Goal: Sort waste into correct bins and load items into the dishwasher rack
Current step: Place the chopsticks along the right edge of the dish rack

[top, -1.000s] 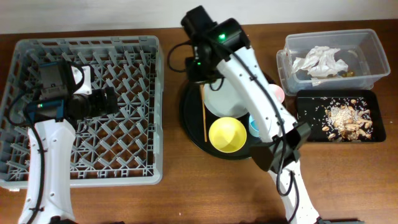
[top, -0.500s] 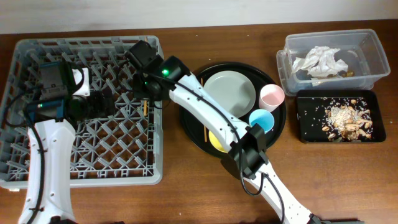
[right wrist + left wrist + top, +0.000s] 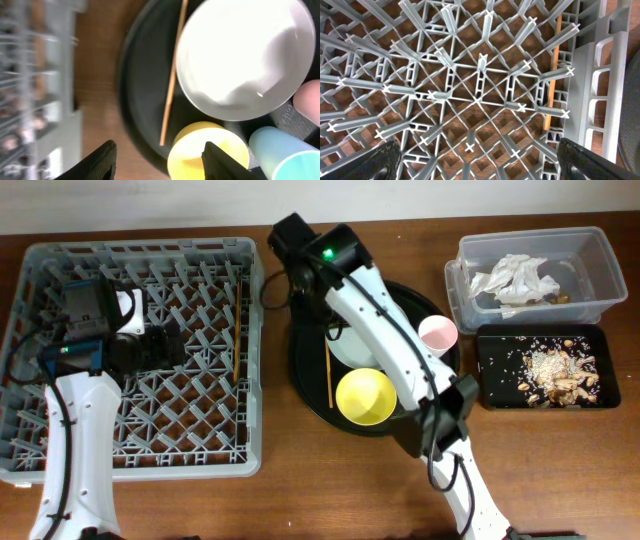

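The grey dishwasher rack (image 3: pixel 60 450) fills the left side. One brown chopstick (image 3: pixel 238 330) lies in it by the right wall, also visible in the left wrist view as the chopstick (image 3: pixel 552 75). My left gripper (image 3: pixel 482 162) hangs open over the rack floor, holding nothing. My right gripper (image 3: pixel 159 152) is open and empty above the left part of the round black tray (image 3: pixel 140 100). Below it are a second chopstick (image 3: pixel 172 80), the grey plate (image 3: pixel 245 55), yellow bowl (image 3: pixel 205 150), blue cup (image 3: pixel 285 155) and pink cup (image 3: pixel 437 333).
At the back right the clear tub (image 3: pixel 590 250) holds white tissue (image 3: pixel 515 278). In front of it the black rectangular tray (image 3: pixel 490 370) holds food scraps (image 3: pixel 560 370). The right arm (image 3: pixel 385 330) crosses over the round tray and hides part of the plate.
The right gripper swung from the round tray to the rack, opened and left a chopstick there, then came back toward the round tray. The left arm has not moved.
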Robot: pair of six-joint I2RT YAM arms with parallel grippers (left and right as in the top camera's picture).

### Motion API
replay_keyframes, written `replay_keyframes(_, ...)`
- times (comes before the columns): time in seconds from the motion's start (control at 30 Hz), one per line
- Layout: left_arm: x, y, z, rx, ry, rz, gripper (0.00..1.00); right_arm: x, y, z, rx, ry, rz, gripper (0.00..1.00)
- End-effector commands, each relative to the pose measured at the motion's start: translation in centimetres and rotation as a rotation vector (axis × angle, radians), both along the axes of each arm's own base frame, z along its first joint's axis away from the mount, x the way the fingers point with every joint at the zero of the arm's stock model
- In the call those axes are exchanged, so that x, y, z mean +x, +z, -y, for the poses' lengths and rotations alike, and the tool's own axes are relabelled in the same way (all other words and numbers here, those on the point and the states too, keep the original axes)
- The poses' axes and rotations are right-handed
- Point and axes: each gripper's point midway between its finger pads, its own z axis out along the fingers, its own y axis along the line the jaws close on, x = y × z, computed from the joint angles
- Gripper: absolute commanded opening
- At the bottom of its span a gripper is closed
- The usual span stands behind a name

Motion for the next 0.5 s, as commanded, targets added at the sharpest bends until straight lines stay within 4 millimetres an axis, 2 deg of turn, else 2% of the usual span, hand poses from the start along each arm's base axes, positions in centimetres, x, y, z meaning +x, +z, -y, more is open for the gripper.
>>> replay_keyframes(0.0,0.2,1.2,-0.3,0.010,0.011,0.030,0.99,-2.0,-6.3,0.9,-0.128,0.003,-0.147,0.54)
replay_keyframes(0.03,0.2,1.2,-0.3,0.010,0.011,0.030,0.99,-2.8,-8.6,1.3,-0.162,0.010,-0.192,0.52)
replay_keyframes(0.2,0.2,1.2,-0.3,0.010,0.011,0.030,0.99,-4.6,-13.4,1.1,-0.204,0.038,-0.241,0.50)
replay_keyframes(0.33,0.2,1.2,-0.3,0.010,0.011,0.030,0.99,-4.3,-14.7,0.9,-0.194,0.052,-0.229,0.47)
replay_keyframes(0.43,0.2,1.2,-0.3,0.010,0.011,0.030,0.99,-3.9,-15.8,0.6,-0.177,0.051,-0.210,0.38)
replay_keyframes(0.47,0.2,1.2,-0.3,0.010,0.011,0.030,0.99,-4.1,-16.4,0.6,-0.175,0.035,-0.211,0.33)
